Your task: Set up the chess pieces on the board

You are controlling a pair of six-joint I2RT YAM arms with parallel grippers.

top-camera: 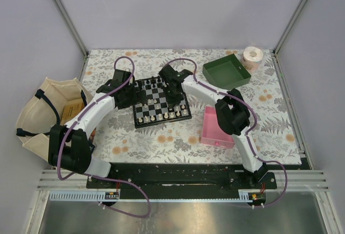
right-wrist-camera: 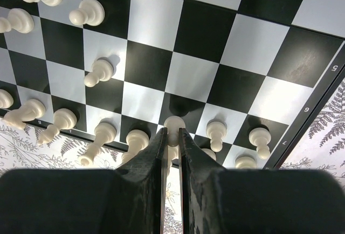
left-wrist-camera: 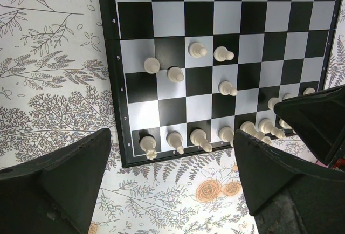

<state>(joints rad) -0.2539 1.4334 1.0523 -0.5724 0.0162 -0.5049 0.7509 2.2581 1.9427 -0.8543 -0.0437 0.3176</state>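
The board [top-camera: 146, 109] lies mid-table with cream-white chess pieces [top-camera: 161, 116] lined along its near edge and more pieces on the far rows. In the right wrist view my right gripper [right-wrist-camera: 171, 132] is shut on a white pawn [right-wrist-camera: 174, 123], held low over the board [right-wrist-camera: 188, 77] among the row of white pieces [right-wrist-camera: 102, 132]. My left gripper [top-camera: 125, 85] hovers at the board's left side. Its fingers [left-wrist-camera: 81, 174] stand wide open with nothing between them, above the board's edge [left-wrist-camera: 121, 110] and a row of white pieces [left-wrist-camera: 199, 138]. Loose white pawns [left-wrist-camera: 197, 50] stand further in.
A pink tray [top-camera: 215, 129] sits right of the board, with a green tray [top-camera: 226, 72] and a roll of tape [top-camera: 252, 57] at the back right. A canvas bag [top-camera: 46, 112] hangs off the table's left edge. The right arm's gripper [left-wrist-camera: 315, 118] shows dark in the left wrist view.
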